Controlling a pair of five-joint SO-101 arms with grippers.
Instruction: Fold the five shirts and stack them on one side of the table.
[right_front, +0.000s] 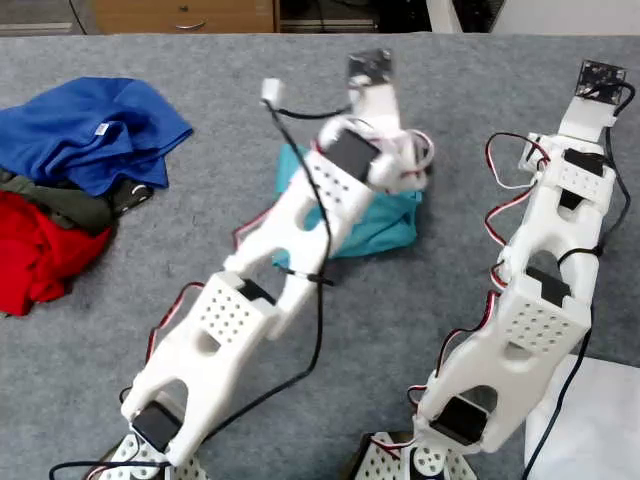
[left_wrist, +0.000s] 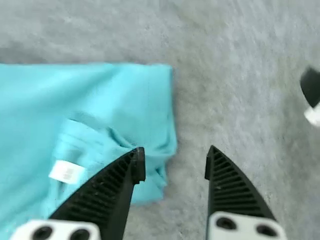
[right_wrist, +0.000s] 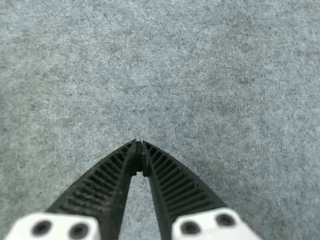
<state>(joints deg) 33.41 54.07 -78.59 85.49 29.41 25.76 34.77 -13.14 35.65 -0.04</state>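
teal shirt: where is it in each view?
High view: teal fabric shirt at table centre, partly under the left arm.
Left wrist view: shirt beneath one finger of the open left tool.
Right wrist view: grey felt table cover beneath the shut right tool.
Shared landmark: that grey cover.

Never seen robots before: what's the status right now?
Left gripper open at teal shirt edge. Right gripper shut, empty. Shirt pile unfolded. Nothing blocking.
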